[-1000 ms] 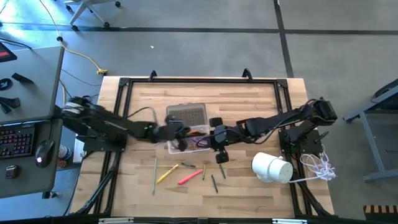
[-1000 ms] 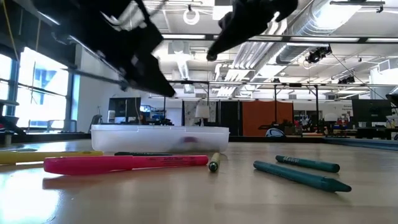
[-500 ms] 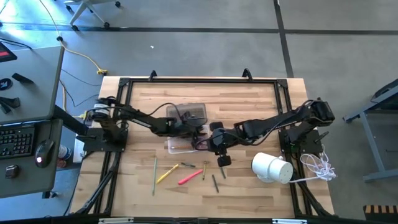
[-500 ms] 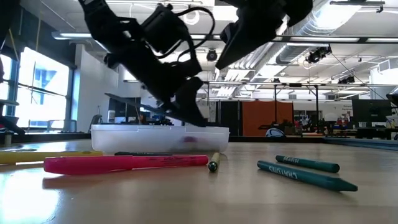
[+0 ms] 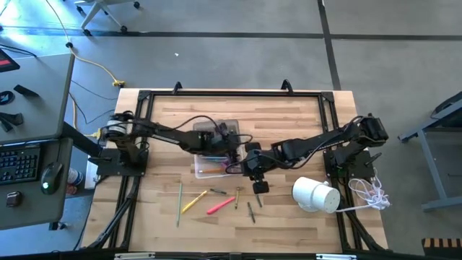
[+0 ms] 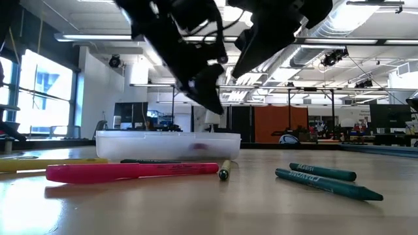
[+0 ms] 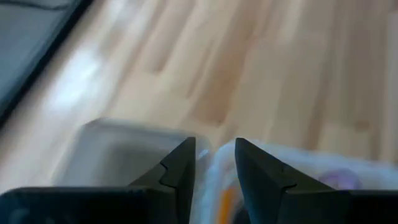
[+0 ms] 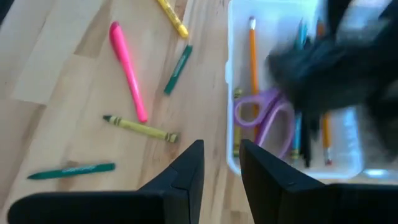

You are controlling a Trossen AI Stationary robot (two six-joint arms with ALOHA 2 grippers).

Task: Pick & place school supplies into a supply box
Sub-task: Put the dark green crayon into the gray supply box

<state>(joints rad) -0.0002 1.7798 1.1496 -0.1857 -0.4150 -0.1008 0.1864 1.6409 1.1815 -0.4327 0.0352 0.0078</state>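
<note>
The supply box (image 5: 213, 166) stands open at mid-table, its lid (image 5: 216, 130) lying behind it. In the box lie purple scissors (image 8: 264, 115), an orange pencil (image 8: 253, 59) and other supplies. My left gripper (image 7: 214, 168) hovers open over the box's right end, holding nothing. My right gripper (image 8: 221, 171) hangs open beside the box's near right corner, also holding nothing. On the table in front lie a pink marker (image 8: 127, 68), a yellow one (image 8: 171, 15), an olive crayon (image 8: 140, 127) and green crayons (image 8: 177, 68) (image 8: 71, 170).
A white cylinder (image 5: 315, 195) lies at the near right with a white cord (image 5: 369, 191) beside it. A thin green pencil (image 5: 179, 202) lies at the near left. A black frame (image 5: 231, 92) borders the tabletop. The two arms meet closely above the box's right end.
My left gripper has swept from the box's left end toward the table's right edge, keeping about the same height and rolling, and now hangs over the box's right end next to my right gripper. The nearest green crayon has crept a little toward the right.
</note>
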